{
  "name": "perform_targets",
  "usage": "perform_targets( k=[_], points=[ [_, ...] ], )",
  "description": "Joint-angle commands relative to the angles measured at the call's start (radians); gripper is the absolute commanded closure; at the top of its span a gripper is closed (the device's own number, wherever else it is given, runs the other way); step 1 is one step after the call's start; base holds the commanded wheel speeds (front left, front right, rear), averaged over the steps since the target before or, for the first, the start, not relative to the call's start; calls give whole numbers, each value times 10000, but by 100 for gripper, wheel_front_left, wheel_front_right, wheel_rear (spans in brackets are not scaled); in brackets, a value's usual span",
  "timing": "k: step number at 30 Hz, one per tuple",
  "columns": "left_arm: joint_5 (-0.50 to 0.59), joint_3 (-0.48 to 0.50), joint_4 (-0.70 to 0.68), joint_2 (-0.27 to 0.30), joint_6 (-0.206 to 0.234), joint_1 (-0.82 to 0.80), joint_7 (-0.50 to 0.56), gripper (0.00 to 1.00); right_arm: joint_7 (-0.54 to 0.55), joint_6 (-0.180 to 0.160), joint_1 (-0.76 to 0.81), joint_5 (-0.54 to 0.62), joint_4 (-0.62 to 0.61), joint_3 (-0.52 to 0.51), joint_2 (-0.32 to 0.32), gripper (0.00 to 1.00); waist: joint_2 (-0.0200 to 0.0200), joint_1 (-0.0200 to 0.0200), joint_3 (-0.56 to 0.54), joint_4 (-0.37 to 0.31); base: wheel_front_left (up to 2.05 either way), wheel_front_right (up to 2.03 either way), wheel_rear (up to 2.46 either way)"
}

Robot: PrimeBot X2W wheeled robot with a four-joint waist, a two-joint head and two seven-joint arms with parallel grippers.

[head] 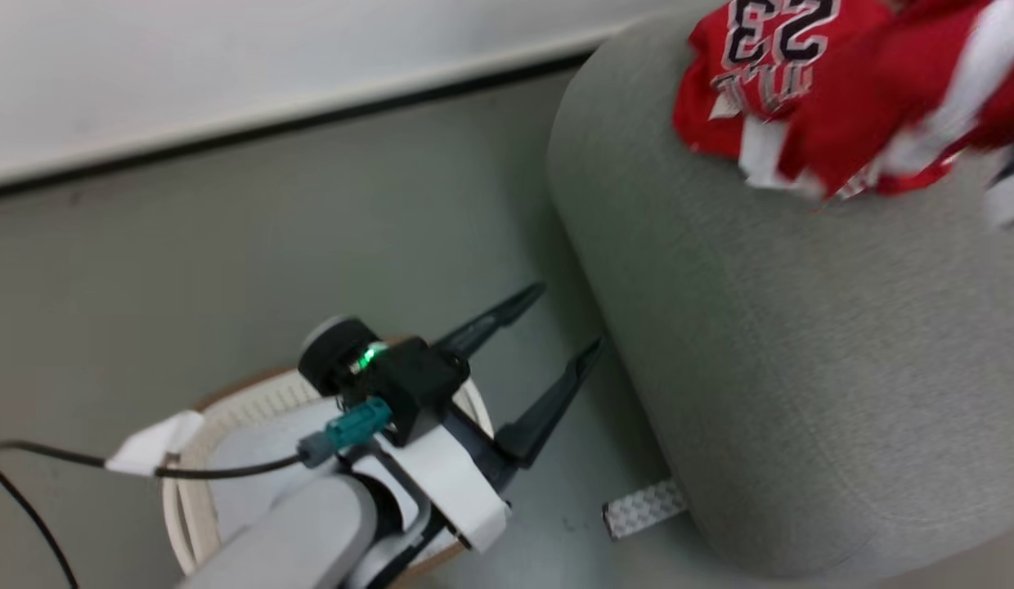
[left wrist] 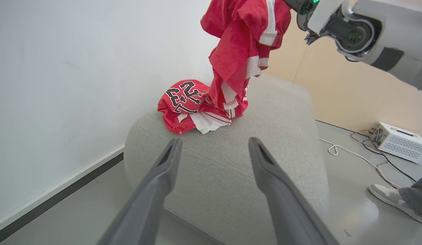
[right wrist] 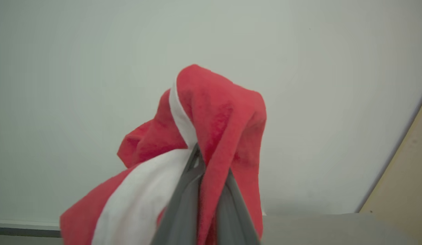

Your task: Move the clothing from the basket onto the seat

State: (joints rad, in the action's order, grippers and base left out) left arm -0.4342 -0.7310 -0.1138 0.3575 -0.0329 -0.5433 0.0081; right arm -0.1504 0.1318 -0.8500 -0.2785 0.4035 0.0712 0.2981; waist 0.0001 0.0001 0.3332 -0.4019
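Note:
A red jersey with a black-and-white "23" (left wrist: 183, 102) lies bunched on the light-grey seat (left wrist: 265, 153). Beside it a second red garment with white stripes (left wrist: 245, 44) hangs down, its lower end resting on the seat. My right gripper (right wrist: 200, 170) is shut on this garment's upper folds. In the head view the red clothing (head: 801, 82) sits on top of the seat (head: 760, 327). My left gripper (head: 568, 317) stands open and holds nothing, above the cream basket (head: 229, 401), its fingers (left wrist: 163, 177) pointing at the seat's side.
A pale smooth pad (head: 245, 458) lies inside the basket. A grey patterned strip (head: 644, 507) lies on the floor at the seat's base. Right of the seat are a white box (left wrist: 400, 141), loose cables (left wrist: 350, 153) and a person's shoe (left wrist: 388, 194). A white wall runs behind.

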Motion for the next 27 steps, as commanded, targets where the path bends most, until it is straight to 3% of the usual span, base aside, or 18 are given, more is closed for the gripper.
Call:
perform_targets(
  k=[1, 5, 9, 16, 17, 18, 19, 20, 27],
  points=[
    [159, 47, -183, 155, -94, -284, 51, 0, 213, -24, -440, 212, -74, -362, 99, 100, -1, -1, 1372, 658, 0, 0, 0],
    [317, 146, -749, 371, -294, -998, 129, 0, 1012, -24, -1610, 982, 157, -2116, 612, 100, -1, -1, 2480, 1101, 0, 0, 0],
    [310, 338, -1081, 510, -377, -1369, 70, 0, 1379, -22, -2191, 2033, 655, -3809, 733, 100, -1, -1, 3259, 1508, 0, 0, 0],
    [118, 442, -993, 703, -396, -1228, -233, 0, 1040, -24, -1494, 3465, 1791, -6022, -191, 100, -1, -1, 3551, 1888, 0, 0, 0],
    [74, 450, -959, 702, -403, -1169, -290, 0, 911, -24, -1354, 3627, 2004, -6255, -360, 78, -1, -1, 3498, 1914, 0, 0, 0],
    [72, 460, -920, 706, -392, -1120, -353, 0, 775, -24, -1231, 3824, 2200, -6423, -518, 62, -1, -1, 3424, 1934, 0, 0, 0],
    [51, 478, -882, 710, -373, -1078, -395, 0, 616, -24, -1130, 3977, 2366, -6598, -648, 4, -1, -1, 3358, 1937, 0, 0, 0],
    [30, 496, -806, 729, -378, -1032, -472, 0, 459, -24, -1025, 4021, 2524, -6733, -773, 0, -1, -1, 3238, 1926, 0, 0, 0],
    [-358, 904, -159, 851, -38, -385, -1053, 0, -762, -22, 55, 4555, 2766, -6437, -1274, 0, -1, -1, 2034, 1854, 0, 0, 0]
  ],
)
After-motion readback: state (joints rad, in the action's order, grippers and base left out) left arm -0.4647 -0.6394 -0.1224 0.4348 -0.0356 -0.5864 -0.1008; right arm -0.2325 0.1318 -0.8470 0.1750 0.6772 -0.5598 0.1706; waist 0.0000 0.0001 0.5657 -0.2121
